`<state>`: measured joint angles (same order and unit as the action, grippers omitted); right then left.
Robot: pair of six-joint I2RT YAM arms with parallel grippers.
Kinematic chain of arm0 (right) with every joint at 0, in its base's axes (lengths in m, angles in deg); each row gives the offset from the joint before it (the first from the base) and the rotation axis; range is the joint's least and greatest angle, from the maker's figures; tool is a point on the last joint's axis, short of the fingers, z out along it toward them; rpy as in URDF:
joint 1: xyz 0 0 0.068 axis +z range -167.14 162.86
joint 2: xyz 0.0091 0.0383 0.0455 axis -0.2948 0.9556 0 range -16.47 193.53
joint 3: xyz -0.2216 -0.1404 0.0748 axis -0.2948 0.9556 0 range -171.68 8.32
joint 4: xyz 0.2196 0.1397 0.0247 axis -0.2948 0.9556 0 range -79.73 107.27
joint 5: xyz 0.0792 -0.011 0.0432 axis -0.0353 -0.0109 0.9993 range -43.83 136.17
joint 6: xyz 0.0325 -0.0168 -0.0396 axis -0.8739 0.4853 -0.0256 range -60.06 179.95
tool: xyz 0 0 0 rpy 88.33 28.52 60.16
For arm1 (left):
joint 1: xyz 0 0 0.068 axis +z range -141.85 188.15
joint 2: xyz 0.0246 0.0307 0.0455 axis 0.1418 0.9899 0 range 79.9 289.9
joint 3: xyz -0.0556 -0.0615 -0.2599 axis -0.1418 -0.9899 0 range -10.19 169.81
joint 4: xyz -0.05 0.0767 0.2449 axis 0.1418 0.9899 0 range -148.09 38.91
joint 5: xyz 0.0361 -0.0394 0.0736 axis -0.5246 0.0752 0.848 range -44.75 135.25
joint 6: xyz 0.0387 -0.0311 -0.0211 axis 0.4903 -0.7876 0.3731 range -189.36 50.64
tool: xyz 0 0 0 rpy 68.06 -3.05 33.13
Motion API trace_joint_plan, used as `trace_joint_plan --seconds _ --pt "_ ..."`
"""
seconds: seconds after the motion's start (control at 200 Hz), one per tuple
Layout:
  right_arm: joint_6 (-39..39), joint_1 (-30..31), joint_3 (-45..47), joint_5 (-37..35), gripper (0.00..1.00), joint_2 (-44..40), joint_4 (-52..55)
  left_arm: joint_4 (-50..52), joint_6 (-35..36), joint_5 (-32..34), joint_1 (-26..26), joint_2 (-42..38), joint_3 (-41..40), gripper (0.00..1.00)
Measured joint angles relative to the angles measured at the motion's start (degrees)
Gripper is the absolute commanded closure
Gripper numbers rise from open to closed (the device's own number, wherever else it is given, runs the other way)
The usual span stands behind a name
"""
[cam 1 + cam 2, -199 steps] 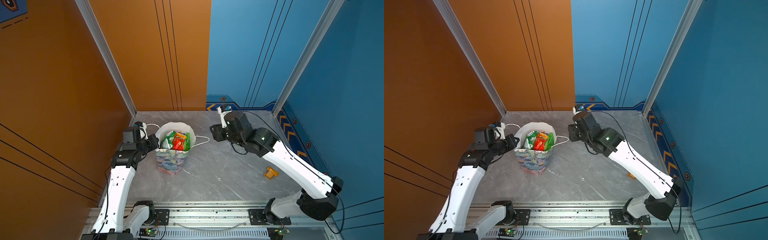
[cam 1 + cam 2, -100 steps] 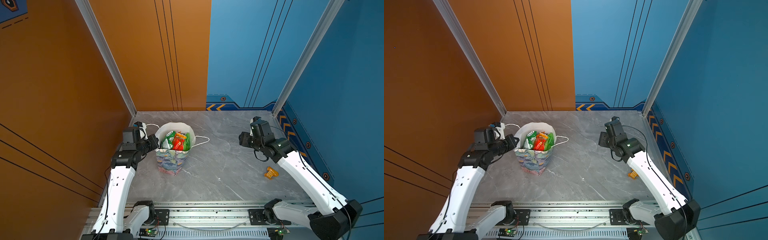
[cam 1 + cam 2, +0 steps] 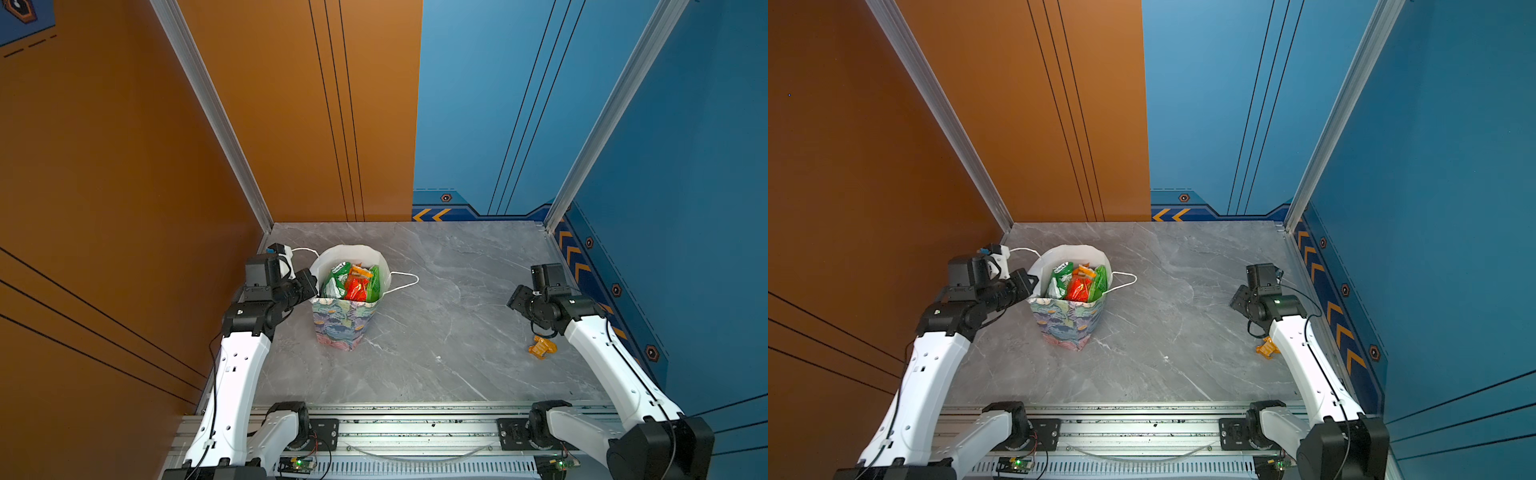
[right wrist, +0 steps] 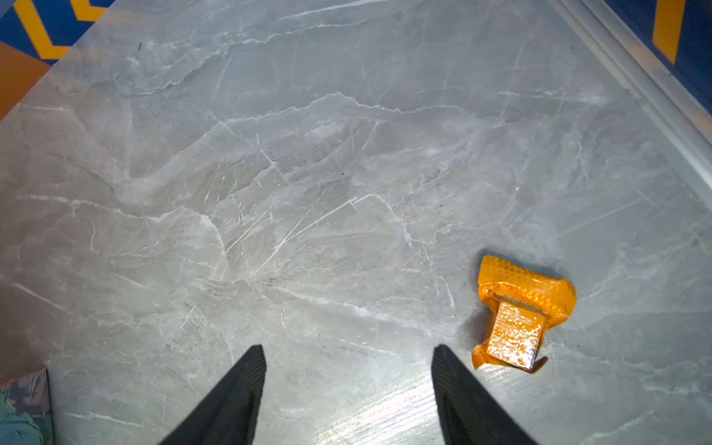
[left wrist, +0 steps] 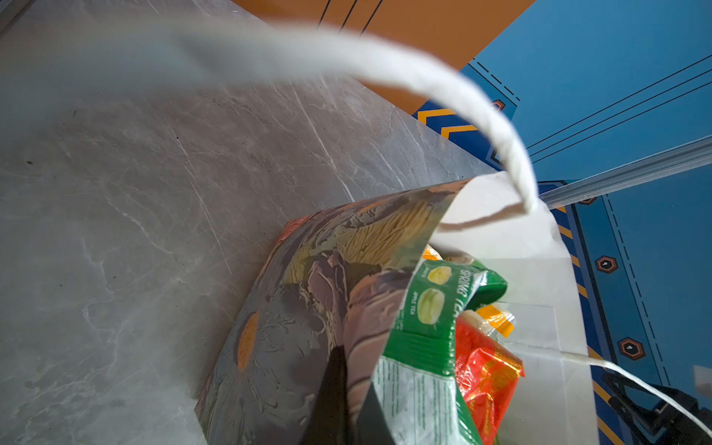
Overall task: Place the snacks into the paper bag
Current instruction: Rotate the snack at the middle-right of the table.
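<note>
Swinging away from the paper bag [image 3: 345, 324] over the last second, the right arm now hangs near the blue side wall, while the left arm has kept its place at the bag's rim.

One small orange packet [image 4: 520, 312] lies alone and crumpled on the grey marble worktop [image 3: 436, 332], well apart from the bag and close to the right-hand wall. In the right wrist view it sits just beside one finger of the right end effector [image 4: 346, 348], outside the gap and not touching it. In both top views the packet [image 3: 542, 347] [image 3: 1266, 347] lies next to the white forearm.

That right end effector stands spread wide with nothing between its jaws.

The bag stands upright toward the left of the worktop, mouth open, with green packets [image 3: 338, 274], a red packet [image 3: 355, 289] and an orange one [image 3: 360, 272] standing inside. The left end effector [image 5: 346, 404] is clamped on the bag's wall, one dark finger against the floral print. A white cord handle [image 3: 405, 280] droops over the worktop on the opposite side.
</note>
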<state>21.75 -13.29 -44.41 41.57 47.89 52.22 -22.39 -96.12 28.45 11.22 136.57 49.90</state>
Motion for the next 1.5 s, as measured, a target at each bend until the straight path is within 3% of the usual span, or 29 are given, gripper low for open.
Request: trace_joint_plan --seconds 0.205,0.581,0.771,1.056,1.502 --pt "-2.4 -6.4 2.4 -0.7 0.1 0.7 1.1 0.0 0.0 0.0 0.0 0.0 0.0 0.95" --pt "-3.9 -18.2 9.4 -2.9 0.09 2.5 2.8 0.0 0.0 -0.3 0.0 0.0 0.0 0.95" --pt "-4.0 -19.9 12.1 -0.2 0.12 5.4 0.9 0.0 0.0 -0.4 0.0 0.0 0.0 0.95" --pt "-3.6 -14.2 12.2 6.2 0.13 15.3 -4.2 0.0 0.0 -0.6 0.7 0.2 0.0 0.95" --pt "-4.7 0.0 6.1 7.4 0.2 22.2 -7.7 0.0 0.0 -1.0 1.7 0.3 0.0 0.95"
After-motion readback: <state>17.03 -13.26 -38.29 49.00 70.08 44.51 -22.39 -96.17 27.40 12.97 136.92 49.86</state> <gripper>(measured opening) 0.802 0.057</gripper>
